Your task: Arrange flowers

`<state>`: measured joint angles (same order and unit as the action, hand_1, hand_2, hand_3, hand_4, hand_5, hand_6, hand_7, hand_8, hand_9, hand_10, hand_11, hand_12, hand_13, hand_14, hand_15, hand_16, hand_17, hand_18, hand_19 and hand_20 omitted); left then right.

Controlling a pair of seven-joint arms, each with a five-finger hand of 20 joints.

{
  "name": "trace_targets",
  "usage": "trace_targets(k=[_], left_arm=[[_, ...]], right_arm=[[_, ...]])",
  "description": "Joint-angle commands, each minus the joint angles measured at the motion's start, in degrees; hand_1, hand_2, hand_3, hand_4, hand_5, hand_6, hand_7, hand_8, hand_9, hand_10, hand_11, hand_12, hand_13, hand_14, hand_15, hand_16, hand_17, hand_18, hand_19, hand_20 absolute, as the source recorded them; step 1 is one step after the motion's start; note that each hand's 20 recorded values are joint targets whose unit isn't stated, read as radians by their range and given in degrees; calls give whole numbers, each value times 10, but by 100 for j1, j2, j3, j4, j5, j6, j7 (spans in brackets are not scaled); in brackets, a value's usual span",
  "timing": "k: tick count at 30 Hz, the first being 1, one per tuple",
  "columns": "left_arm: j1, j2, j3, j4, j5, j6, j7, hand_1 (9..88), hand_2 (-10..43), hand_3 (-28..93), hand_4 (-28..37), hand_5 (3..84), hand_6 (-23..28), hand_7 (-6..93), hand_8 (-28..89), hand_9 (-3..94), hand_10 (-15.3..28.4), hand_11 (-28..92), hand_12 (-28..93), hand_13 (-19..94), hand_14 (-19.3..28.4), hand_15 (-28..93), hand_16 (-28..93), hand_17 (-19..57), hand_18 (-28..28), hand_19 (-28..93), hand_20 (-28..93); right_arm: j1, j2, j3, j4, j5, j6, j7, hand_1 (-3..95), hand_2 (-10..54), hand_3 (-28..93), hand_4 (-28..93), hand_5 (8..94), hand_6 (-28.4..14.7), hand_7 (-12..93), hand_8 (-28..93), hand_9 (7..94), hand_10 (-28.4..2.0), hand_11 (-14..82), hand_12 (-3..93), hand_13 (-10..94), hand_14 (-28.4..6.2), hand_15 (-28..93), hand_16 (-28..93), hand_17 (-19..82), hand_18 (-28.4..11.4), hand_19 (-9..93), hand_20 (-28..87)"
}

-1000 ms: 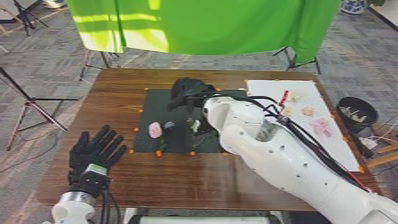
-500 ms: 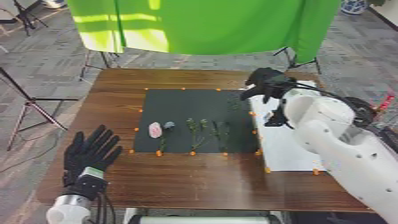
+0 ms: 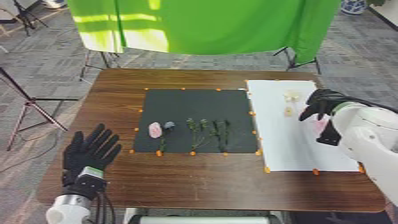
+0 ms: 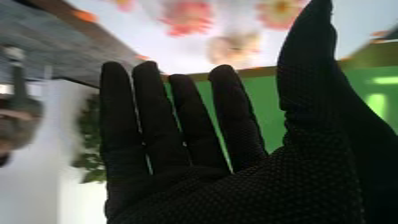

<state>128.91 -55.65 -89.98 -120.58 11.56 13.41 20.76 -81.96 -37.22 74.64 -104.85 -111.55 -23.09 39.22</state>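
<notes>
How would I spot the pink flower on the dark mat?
On the brown table lies a dark mat. Near its left edge, toward the robot, is the pale pink flower. Its pink sets it apart from the blue-grey flower just to its right.

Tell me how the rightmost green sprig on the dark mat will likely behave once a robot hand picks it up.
The green sprig looks thin and sparse, so it is probably light and may bend somewhat when lifted. It lies flat on the dark mat, so tipping seems unlikely. With other sprigs close beside it, it might snag or drag one along.
</notes>
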Motion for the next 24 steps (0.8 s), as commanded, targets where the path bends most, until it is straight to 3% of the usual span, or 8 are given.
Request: trace_targets(k=[1, 5, 9, 11, 13, 15, 19, 24], left_arm=[[55, -26, 19, -66, -47, 48, 36, 220, 189, 676, -283, 381, 98, 100, -80, 286, 160, 220, 55, 203, 167, 338, -89, -78, 141, 332, 65], [12, -42, 55, -47, -60, 57, 18, 220, 190, 677, -283, 383, 99, 101, -80, 287, 160, 225, 56, 202, 168, 344, -90, -79, 141, 333, 65], [18, -74, 59, -46, -41, 26, -16, 218, 189, 682, -283, 385, 101, 100, -81, 287, 161, 225, 55, 202, 169, 347, -93, -79, 142, 335, 65], [10, -82, 56, -43, -51, 36, -30, 218, 189, 683, -283, 385, 101, 100, -81, 287, 161, 225, 55, 202, 169, 349, -94, -79, 142, 335, 65], [5, -84, 62, -42, -64, 54, -12, 219, 188, 684, -283, 386, 101, 101, -80, 287, 161, 226, 55, 202, 169, 349, -94, -79, 142, 335, 64], [24, -90, 56, -46, -85, 45, 5, 219, 187, 685, -283, 386, 101, 101, -80, 288, 161, 226, 55, 202, 170, 350, -95, -80, 142, 336, 64], [19, -115, 49, -34, -105, 63, -6, 221, 187, 684, -283, 386, 101, 101, -81, 288, 161, 226, 55, 202, 170, 351, -95, -80, 142, 337, 64], [51, -110, 49, -39, -127, 55, 24, 221, 187, 682, -283, 386, 101, 101, -81, 288, 162, 226, 54, 202, 170, 351, -96, -80, 143, 338, 63]], right_arm=[[-208, 72, 208, 346, 344, -136, 403, 405, -72, 753, -283, 433, -48, 119, -112, 388, -168, 50, 113, 364, -150, 108, 151, 228, -246, 329, 95], [-158, 6, 120, 471, 614, -211, 542, 426, -77, 742, -283, 429, -53, 116, -110, 390, -170, 57, 111, 397, -150, 120, 146, 288, -260, 330, 80], [-190, -47, 16, 536, 617, -152, 558, 458, -65, 721, -282, 462, -47, 125, -116, 440, -163, 70, 106, 455, -144, 140, 129, 391, -227, 292, 106], [-273, -64, -19, 552, 486, 10, 443, 493, -58, 710, -282, 487, -39, 129, -118, 503, -140, 89, 109, 519, -133, 158, 125, 439, -201, 323, 143], [-358, -66, -39, 550, 281, 116, 303, 546, -49, 696, -281, 545, -23, 122, -115, 652, -131, 140, 133, 632, -107, 188, 141, 491, -154, 383, 190], [-439, -65, -61, 536, 151, 370, 220, 593, -55, 652, -282, 582, -13, 119, -110, 729, -121, 104, 221, 711, -80, 169, 251, 543, -111, 470, 207], [-612, -18, -37, 445, -55, 789, 60, 670, -61, 600, -281, 646, 8, 123, -65, 835, -99, 61, 328, 809, -35, 221, 364, 598, -56, 695, 26], [-635, 12, -10, 233, -252, 921, -60, 704, -47, 571, -282, 688, 15, 125, -13, 870, -85, 77, 375, 827, -31, 318, 352, 621, -26, 756, -70]])
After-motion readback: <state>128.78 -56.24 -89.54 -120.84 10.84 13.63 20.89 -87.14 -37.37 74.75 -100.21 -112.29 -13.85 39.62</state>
